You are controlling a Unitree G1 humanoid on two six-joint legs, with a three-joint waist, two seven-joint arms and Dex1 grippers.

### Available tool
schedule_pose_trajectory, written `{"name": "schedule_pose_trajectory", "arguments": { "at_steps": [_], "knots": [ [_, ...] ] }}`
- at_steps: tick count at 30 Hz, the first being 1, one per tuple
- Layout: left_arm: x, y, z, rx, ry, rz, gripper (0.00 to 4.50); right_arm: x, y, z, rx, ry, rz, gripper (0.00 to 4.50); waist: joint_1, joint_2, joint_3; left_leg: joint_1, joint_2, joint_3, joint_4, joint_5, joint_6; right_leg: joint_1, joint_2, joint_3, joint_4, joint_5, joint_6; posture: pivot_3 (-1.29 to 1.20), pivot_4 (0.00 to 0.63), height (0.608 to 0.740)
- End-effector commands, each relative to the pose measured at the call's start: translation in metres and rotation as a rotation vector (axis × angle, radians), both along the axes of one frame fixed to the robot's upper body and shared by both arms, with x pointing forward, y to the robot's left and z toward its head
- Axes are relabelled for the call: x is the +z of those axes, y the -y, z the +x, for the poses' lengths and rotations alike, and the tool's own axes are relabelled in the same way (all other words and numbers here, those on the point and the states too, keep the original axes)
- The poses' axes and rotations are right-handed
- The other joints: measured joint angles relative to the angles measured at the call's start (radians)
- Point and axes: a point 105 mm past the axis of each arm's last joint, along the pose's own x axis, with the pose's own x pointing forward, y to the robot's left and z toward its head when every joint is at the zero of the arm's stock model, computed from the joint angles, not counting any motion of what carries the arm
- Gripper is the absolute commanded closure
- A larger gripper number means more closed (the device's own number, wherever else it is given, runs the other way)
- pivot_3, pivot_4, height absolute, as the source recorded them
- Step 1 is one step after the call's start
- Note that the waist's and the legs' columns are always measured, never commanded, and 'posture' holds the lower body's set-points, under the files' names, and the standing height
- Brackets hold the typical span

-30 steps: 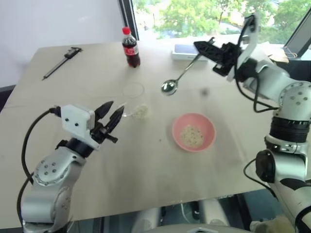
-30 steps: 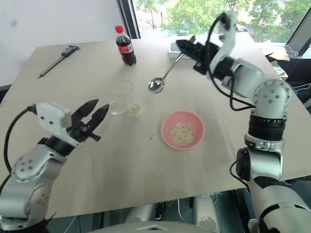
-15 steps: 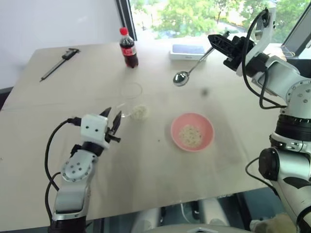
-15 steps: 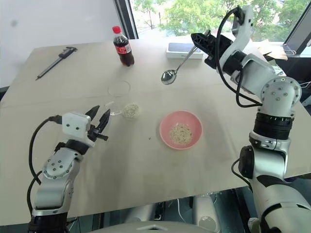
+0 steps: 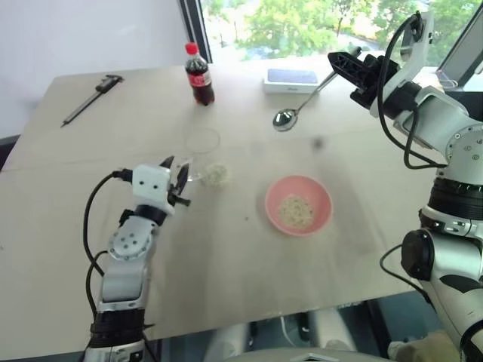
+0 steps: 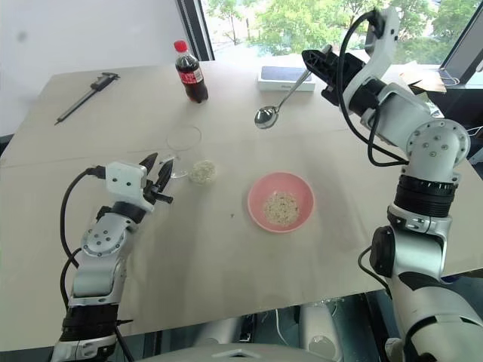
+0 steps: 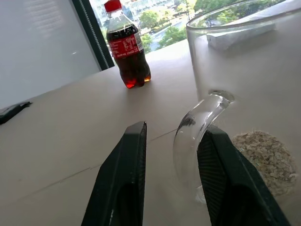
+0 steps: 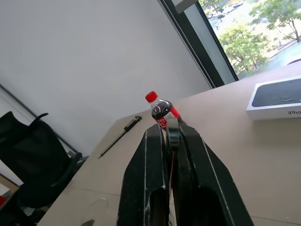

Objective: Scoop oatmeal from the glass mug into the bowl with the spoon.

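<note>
Oatmeal (image 7: pixel 263 157) risks spilling if the narrowly parted left gripper (image 7: pixel 171 165), astride the clear glass mug (image 7: pixel 244 66) handle at frame centre-left, tips it; right gripper (image 5: pixel 355 70) clamps the silver metal spoon (image 5: pixel 302 104).

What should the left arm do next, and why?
Probably close the left gripper on the handle of the mug: the handle sits between its jaws, which stand apart, so the mug isn't steadied yet. The right gripper holds the empty spoon up above the table.
</note>
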Motion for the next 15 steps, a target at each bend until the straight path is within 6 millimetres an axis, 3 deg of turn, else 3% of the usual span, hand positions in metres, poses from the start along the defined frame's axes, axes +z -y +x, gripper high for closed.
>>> {"name": "schedule_pose_trajectory", "arguments": {
  "at_steps": [1, 7, 12, 15],
  "knots": [
    [0.007, 0.006, 0.000, -0.018, 0.042, 0.010, 4.44, 0.022, 0.000, -0.011, 0.005, 0.101, 0.009, 4.50, 0.000, 0.000, 0.000, 0.000, 0.000, 0.000, 0.000, 0.000, 0.000, 0.000, 0.000, 0.000, 0.000, 0.000, 0.000, 0.00, 0.150, 0.740],
    [0.003, 0.011, 0.004, -0.033, 0.029, 0.003, 4.44, 0.028, -0.010, -0.015, 0.039, 0.129, 0.006, 4.50, 0.001, 0.000, 0.000, 0.001, 0.000, 0.000, 0.000, 0.000, 0.000, 0.000, 0.000, 0.000, 0.002, 0.000, 0.000, 0.00, 0.150, 0.740],
    [0.012, 0.022, 0.011, -0.081, 0.057, 0.009, 4.44, 0.038, -0.037, -0.028, 0.156, 0.174, 0.006, 4.50, 0.000, 0.000, 0.000, 0.001, -0.001, 0.000, 0.002, 0.000, 0.000, -0.001, 0.000, 0.001, 0.006, 0.000, 0.000, 0.00, 0.150, 0.740],
    [0.020, 0.034, 0.017, -0.127, 0.102, 0.101, 4.44, 0.042, -0.059, -0.039, 0.258, 0.204, -0.006, 4.50, 0.000, 0.000, 0.000, 0.000, -0.001, 0.001, 0.002, 0.000, 0.000, -0.004, 0.000, 0.002, 0.008, 0.000, 0.000, 0.00, 0.150, 0.740]
  ]
}}
